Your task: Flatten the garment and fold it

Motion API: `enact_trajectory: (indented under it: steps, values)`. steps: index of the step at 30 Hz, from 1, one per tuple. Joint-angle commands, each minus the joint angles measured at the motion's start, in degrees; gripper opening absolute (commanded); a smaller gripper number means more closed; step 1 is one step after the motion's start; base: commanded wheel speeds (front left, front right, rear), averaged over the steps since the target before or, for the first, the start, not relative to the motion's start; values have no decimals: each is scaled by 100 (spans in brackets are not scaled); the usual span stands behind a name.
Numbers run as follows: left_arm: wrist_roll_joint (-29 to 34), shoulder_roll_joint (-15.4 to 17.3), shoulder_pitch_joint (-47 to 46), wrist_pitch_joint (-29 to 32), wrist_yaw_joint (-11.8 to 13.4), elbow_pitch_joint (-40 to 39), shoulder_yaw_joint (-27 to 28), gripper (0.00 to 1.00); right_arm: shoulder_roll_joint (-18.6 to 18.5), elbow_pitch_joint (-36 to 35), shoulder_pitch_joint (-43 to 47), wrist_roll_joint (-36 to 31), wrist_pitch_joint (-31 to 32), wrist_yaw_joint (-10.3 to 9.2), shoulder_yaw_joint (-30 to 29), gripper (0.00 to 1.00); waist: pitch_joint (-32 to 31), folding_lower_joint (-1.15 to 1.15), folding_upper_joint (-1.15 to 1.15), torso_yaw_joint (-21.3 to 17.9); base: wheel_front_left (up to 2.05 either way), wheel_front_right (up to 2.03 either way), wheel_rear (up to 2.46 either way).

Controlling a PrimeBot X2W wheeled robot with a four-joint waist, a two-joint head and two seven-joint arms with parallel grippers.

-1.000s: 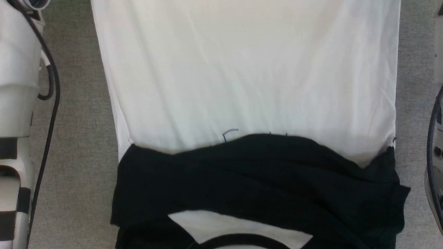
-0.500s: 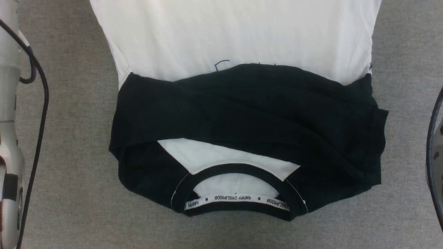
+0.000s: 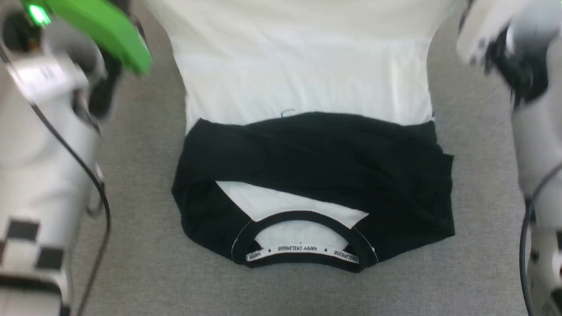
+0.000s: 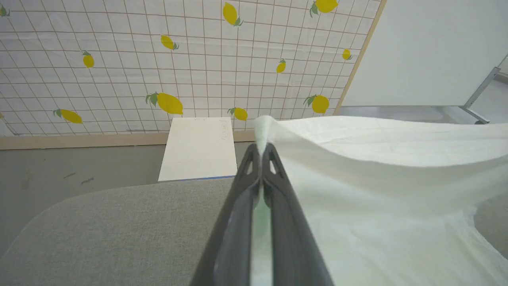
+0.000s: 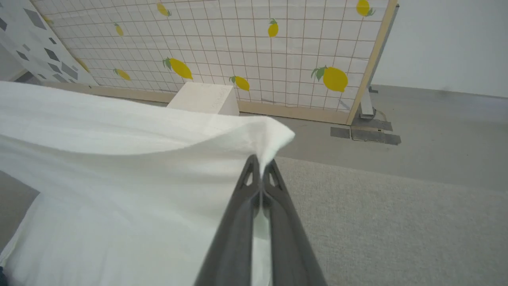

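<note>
The garment lies on a grey padded table (image 3: pixel 131 245) with its collar nearest me. Its white body (image 3: pixel 303 74) runs away toward the top of the head view. Both black sleeves (image 3: pixel 316 153) are folded across the chest, and the black collar with the "HAPPY CHILDHOOD" tape (image 3: pixel 303 252) lies flat. In the left wrist view my left gripper (image 4: pixel 261 147) is shut on a raised corner of the white hem (image 4: pixel 274 127). My right gripper (image 5: pixel 261 162) is shut on the other hem corner (image 5: pixel 274 137), also lifted off the table. The cloth (image 5: pixel 119 190) sags between them.
My pale left forearm (image 3: pixel 39 145), with a green-lit part (image 3: pixel 101 26), and my right forearm (image 3: pixel 538 145) flank the shirt. Beyond the table stand a lemon-print wall (image 4: pixel 158 59) and a white box (image 4: pixel 198 149) on the floor.
The head camera has moved: the collar came into view and the shirt now looks smaller. Both forearms now stand higher and closer in at the shirt's sides.
</note>
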Motion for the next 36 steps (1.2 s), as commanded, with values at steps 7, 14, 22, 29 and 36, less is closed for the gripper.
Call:
enact_trajectory:
  steps: [7, 14, 22, 29, 36]
  values:
    - [-440, 192, 1922, -67, 162, -1141, -21, 0, -263, -912, 1857, 819, 137, -10, 9, 0, -1531, 0, 0, 93, 0, 0, 0]
    - [-675, 170, 3615, -77, 567, -2103, -122, 0, -168, -1655, 3325, 1143, 391, -10, -264, 0, -1847, 0, 0, 111, 0, 0, 0]
    - [-791, 94, 4754, -171, 801, -2300, -295, 0, 132, -2041, 4578, 1147, 490, -10, -555, 0, -1939, 0, 0, 161, 0, 0, 0]
    - [-1021, 68, 5181, -185, 931, -2124, -207, 0, 235, -1990, 5221, 1048, 541, -10, -694, 0, -2002, 0, 0, 186, 0, 0, 0]
    - [-1238, 84, 5500, 106, 1048, -2017, -248, 0, 239, -1937, 5675, 934, 832, -10, -703, 0, -2040, 0, 0, 204, 0, 0, 0]
